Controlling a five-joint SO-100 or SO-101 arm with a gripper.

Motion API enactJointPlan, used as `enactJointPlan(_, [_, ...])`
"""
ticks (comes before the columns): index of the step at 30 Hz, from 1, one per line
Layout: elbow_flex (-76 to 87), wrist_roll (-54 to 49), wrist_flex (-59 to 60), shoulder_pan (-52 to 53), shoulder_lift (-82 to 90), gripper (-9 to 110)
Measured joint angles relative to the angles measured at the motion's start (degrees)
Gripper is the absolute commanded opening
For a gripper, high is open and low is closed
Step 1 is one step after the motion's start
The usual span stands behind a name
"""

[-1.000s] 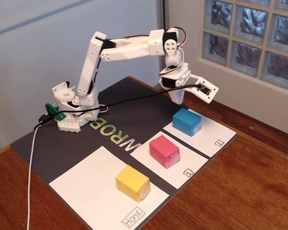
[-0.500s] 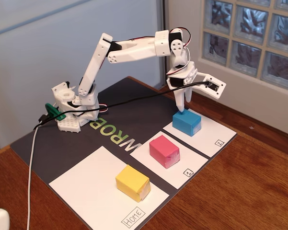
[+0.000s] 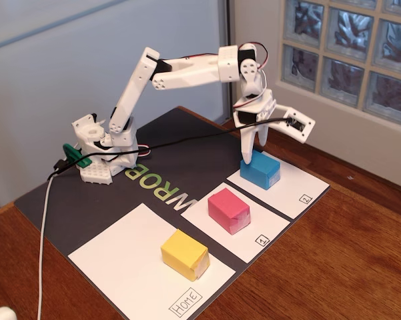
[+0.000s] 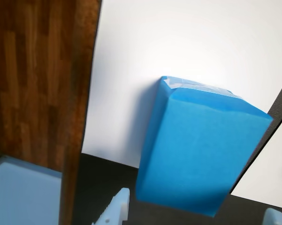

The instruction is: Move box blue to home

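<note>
The box blue (image 3: pixel 260 169) is seen resting on the smaller white sheet marked 2 (image 3: pixel 300 189), at the far right of the row in the fixed view, well apart from home (image 3: pixel 123 257), the large sheet at the near left with its label at a corner. Home is occupied by a yellow block (image 3: pixel 184 254); a pink block (image 3: pixel 229 210) sits on the sheet between. All of this is laid on a dark mat (image 3: pixel 80 207) on the wooden table (image 3: pixel 347 267).

The pincer (image 3: pixel 253 148) is held apart and lowered over the box's far end, one finger pointing down close to the top edge, the other also pointing down, behind the box. In the wrist view the box blue (image 4: pixel 199 154) takes up the centre-right of the frame, with a white fingertip (image 4: pixel 117 211) at the bottom edge just beside it; whether that tip is already touching cannot be told.

The task is judged to be at its very start: the approach is nearly made, but nothing has been grasped. The closing, the lift, the carry across the pink block and the release on home are all left to be done.
</note>
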Motion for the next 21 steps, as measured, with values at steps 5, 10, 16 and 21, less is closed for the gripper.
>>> enactJointPlan(5, [0.0,0.35,-1.67,0.09,-2.29,34])
enactJointPlan(10, [0.0,0.44,-2.99,0.62,-4.13,34])
enactJointPlan(16, [0.0,0.44,-4.22,1.67,-5.71,33])
enactJointPlan(21, [0.0,0.44,-4.22,1.93,-6.5,29])
